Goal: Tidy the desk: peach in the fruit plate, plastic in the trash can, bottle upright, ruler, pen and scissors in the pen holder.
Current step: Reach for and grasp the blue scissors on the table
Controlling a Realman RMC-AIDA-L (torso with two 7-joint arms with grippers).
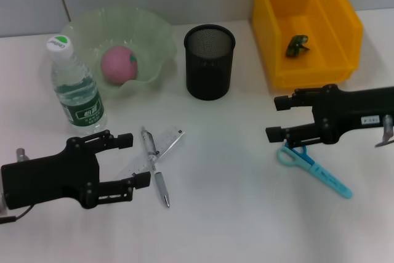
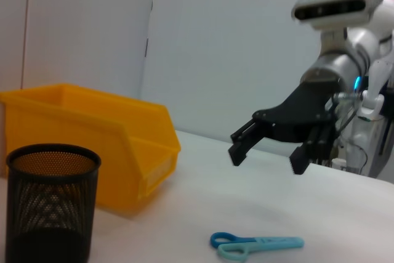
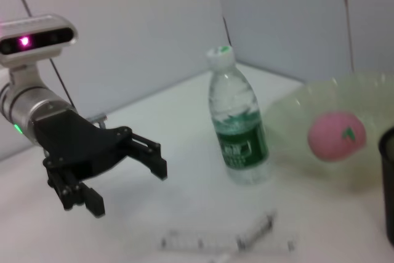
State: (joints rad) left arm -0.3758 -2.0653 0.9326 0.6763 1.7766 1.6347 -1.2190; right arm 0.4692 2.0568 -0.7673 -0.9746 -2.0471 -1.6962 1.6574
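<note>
A pink peach (image 1: pixel 118 64) lies in the green fruit plate (image 1: pixel 157 35). The water bottle (image 1: pixel 75 87) stands upright beside the plate. A clear ruler (image 1: pixel 166 146) and a pen (image 1: pixel 156 170) lie crossed on the table, just right of my open, empty left gripper (image 1: pixel 135 160). Blue scissors (image 1: pixel 314 167) lie just below my open, empty right gripper (image 1: pixel 276 118). The black mesh pen holder (image 1: pixel 209 61) stands at the middle back. Crumpled plastic (image 1: pixel 297 45) lies in the yellow bin (image 1: pixel 332 4). The left wrist view shows the scissors (image 2: pixel 255 244) and the right gripper (image 2: pixel 265 152).
The right wrist view shows the left gripper (image 3: pixel 128 188), the bottle (image 3: pixel 237 127), the peach (image 3: pixel 335 135) and the ruler (image 3: pixel 228 238). The left wrist view shows the pen holder (image 2: pixel 52 204) and the bin (image 2: pixel 92 140). A grey wall runs behind the table.
</note>
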